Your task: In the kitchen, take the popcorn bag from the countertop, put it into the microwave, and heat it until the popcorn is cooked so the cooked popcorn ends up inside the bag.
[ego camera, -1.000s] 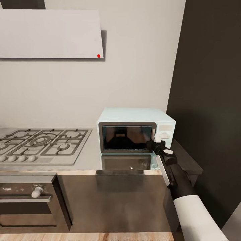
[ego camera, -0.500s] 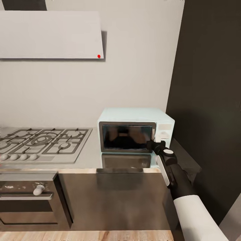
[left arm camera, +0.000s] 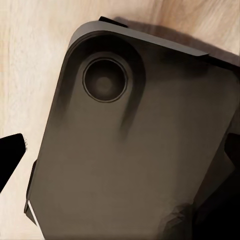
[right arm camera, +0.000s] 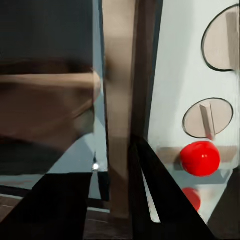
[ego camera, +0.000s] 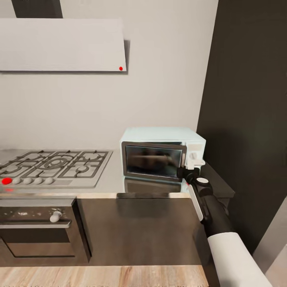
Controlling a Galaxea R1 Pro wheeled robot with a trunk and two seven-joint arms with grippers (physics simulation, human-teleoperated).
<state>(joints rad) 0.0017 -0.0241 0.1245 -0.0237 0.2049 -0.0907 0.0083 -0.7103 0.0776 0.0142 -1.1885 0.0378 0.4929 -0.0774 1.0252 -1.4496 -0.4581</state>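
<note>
Head view: microwave (ego camera: pixel 161 155) door has swung slightly ajar since a second ago, my right gripper (ego camera: pixel 190 172) clamped on its handle (right arm camera: pixel 120 125), so opening is underway.

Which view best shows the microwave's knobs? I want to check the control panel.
The right wrist view: two beige knobs and a red button sit close up. The head view shows the microwave whole, knobs tiny.
</note>
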